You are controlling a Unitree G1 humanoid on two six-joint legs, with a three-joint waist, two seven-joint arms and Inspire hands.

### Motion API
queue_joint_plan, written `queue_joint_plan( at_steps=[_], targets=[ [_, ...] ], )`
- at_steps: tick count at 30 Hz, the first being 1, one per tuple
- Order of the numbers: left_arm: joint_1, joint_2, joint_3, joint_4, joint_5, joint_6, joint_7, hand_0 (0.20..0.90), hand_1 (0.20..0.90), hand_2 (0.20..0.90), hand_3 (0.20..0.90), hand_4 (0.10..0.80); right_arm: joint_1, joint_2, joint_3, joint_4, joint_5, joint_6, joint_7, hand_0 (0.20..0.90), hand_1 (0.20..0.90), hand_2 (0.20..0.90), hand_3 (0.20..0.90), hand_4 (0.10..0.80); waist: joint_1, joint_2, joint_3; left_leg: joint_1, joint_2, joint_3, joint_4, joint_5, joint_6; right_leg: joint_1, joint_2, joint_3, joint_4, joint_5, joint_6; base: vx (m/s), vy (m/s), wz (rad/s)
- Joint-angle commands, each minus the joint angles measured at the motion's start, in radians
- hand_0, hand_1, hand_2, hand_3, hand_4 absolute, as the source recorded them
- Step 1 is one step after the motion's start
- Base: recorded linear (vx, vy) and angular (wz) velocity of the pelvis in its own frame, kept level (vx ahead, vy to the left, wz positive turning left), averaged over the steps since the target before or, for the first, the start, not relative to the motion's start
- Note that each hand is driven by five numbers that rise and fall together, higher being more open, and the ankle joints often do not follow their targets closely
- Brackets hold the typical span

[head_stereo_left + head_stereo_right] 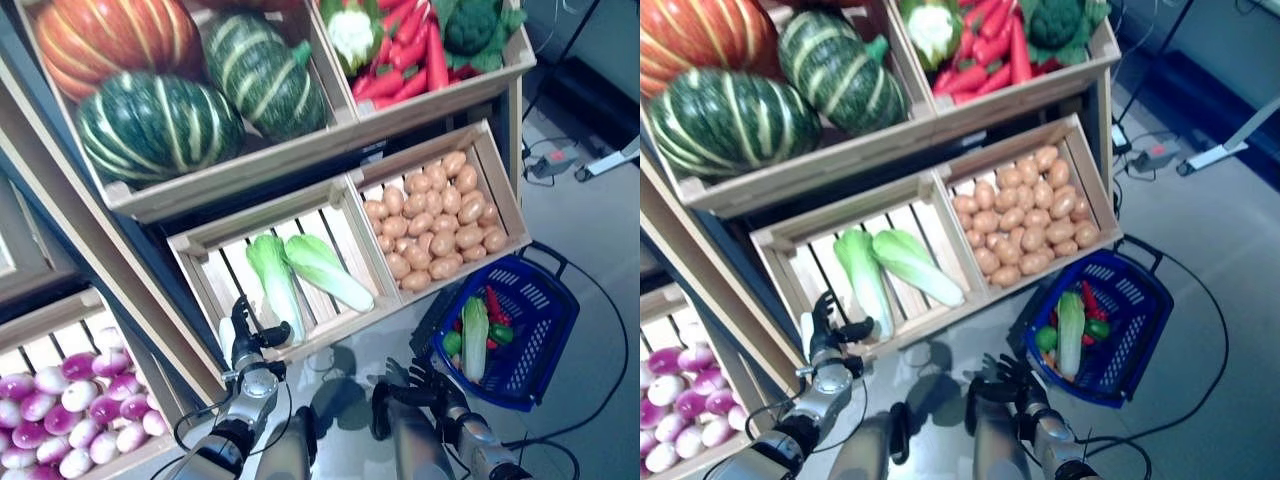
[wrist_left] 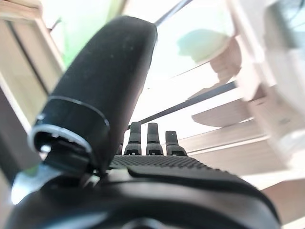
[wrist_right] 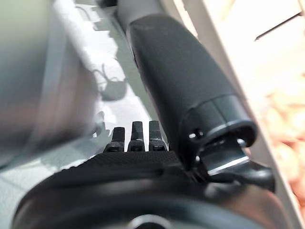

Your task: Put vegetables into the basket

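Nearest the lens, at bottom centre of the head views: right hand (image 1: 420, 385), empty, fingers loosely spread over the grey floor (image 1: 580, 230). Up and left of it, left hand (image 1: 247, 335), also empty, fingers straight and thumb out, raised at the front lip of the cabbage crate (image 1: 205, 262) — touching or just short of it, cannot tell.

Lower right of frame: blue basket (image 1: 545, 330) on the floor, already holding a pale green cabbage (image 1: 474, 336) with red and green peppers (image 1: 497, 320) beside it. Centre of frame: two more napa cabbages (image 1: 300, 272) lying side by side on the crate slats. Right of those, a crate of potatoes (image 1: 435, 222). Upper left: striped pumpkins (image 1: 160, 120), orange and dark green. Upper centre: cauliflower (image 1: 350, 32), red chili peppers, broccoli (image 1: 470, 25). Lower left corner: purple-and-white turnips (image 1: 75, 405).

Left wrist view adds only a close look — thumb (image 2: 102, 90) standing up, fingertips (image 2: 153, 136) straight, nothing between them, pale wooden slats beyond. Right wrist view likewise: thumb (image 3: 186, 90) extended, fingertips (image 3: 136, 136) straight and bare, floor beyond and a blur of potatoes along one edge.
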Motion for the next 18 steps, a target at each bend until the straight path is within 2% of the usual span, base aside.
queue_joint_plan(
  at_steps=[1,8,18],
  targets=[
    [-0.074,0.026,0.032,-0.070,-0.008,-0.079,0.068,0.900,0.900,0.900,0.900,0.800,0.021,-0.041,0.034,-0.157,0.072,-0.084,-0.033,0.900,0.900,0.900,0.900,0.800,-0.028,-0.015,-0.022,-0.112,-0.024,0.007,0.130,0.009,0.069,0.029,-0.004,0.001,0.066,-0.034,-0.036,-0.057,0.003,-0.02],
    [-0.099,0.048,0.048,-0.089,-0.041,-0.044,0.086,0.900,0.900,0.900,0.900,0.800,0.043,-0.068,0.018,-0.223,0.080,-0.093,-0.056,0.900,0.900,0.900,0.900,0.800,-0.039,-0.020,0.015,-0.228,-0.023,-0.012,0.324,-0.033,0.087,-0.087,-0.011,0.009,0.240,-0.076,-0.040,-0.040,-0.007,0.01],
    [-0.138,0.067,0.071,-0.077,-0.105,-0.051,0.058,0.900,0.900,0.900,0.900,0.800,0.057,-0.087,0.006,-0.277,0.071,-0.084,-0.101,0.900,0.900,0.900,0.900,0.800,-0.056,-0.033,0.052,-0.333,-0.020,-0.013,0.465,-0.062,0.109,-0.201,0.004,0.017,0.359,-0.089,-0.046,-0.021,-0.008,-0.01]
  ],
)
